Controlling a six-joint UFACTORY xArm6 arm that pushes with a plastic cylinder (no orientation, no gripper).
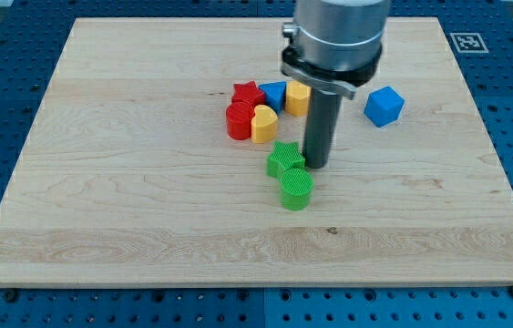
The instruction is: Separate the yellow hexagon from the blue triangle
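Observation:
The yellow hexagon point(298, 97) sits near the board's upper middle, touching the blue triangle point(274, 94) on its left. My tip point(316, 165) is below the hexagon, just right of the green star point(284, 158). It stands apart from the hexagon and the triangle. The rod and arm body hide part of the hexagon's right side.
A red star point(248, 93), a red cylinder point(239, 121) and a yellow heart point(264, 123) cluster left of the triangle. A green cylinder point(296, 189) lies below the green star. A blue cube point(384, 106) sits to the right. The wooden board point(128, 182) lies on a blue table.

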